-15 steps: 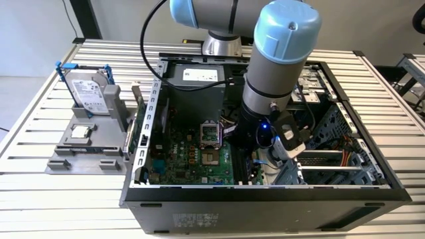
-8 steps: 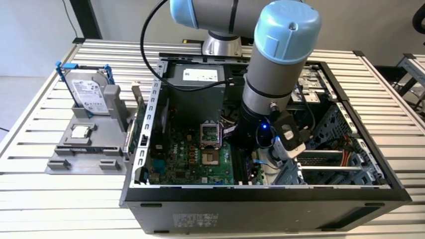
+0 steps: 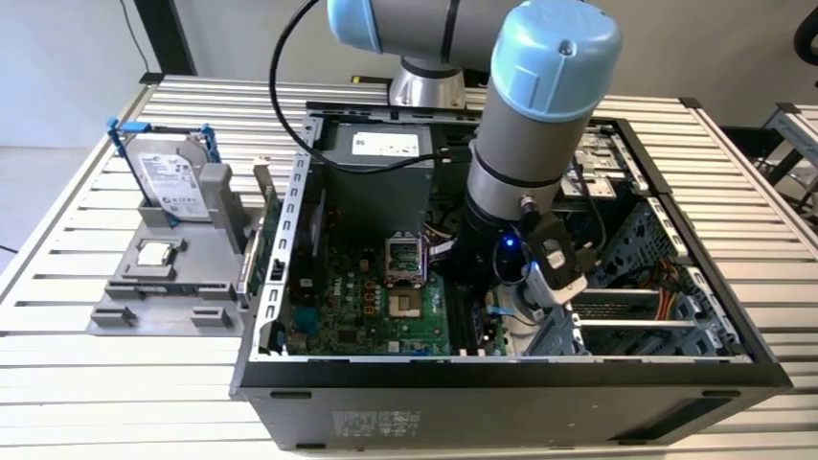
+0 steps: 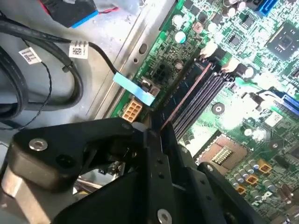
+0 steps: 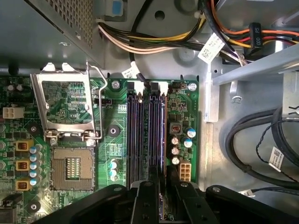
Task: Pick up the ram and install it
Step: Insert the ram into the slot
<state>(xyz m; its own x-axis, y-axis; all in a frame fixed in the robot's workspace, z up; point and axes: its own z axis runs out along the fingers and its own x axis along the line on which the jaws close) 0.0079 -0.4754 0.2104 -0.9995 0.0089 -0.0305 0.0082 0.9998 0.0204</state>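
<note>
One thin dark stick, the ram point(image 4: 187, 95), stands on edge over the row of memory slots point(image 5: 145, 130) on the green motherboard point(image 3: 371, 297), its far end reaching the white slot latches point(image 4: 209, 49). In the second wrist view its near end runs in between the black fingers point(image 4: 156, 158) of the gripper point(image 5: 161, 196), which are clenched on it; whether it is fully seated in its slot cannot be told. In the first wrist view the ram shows edge-on as a thin line along the slot nearest the small capacitors point(image 5: 180, 144). The open processor socket point(image 5: 70, 165) lies just beside the slots, its metal frame point(image 5: 65, 107) raised. In the exterior view the arm point(image 3: 531, 125) reaches down into the open computer case point(image 3: 511, 383). Well apart, at the exterior view's left, a silver hard drive point(image 3: 172, 177) and a square processor chip point(image 3: 155, 254) sit on a grey holder point(image 3: 167, 307).
</note>
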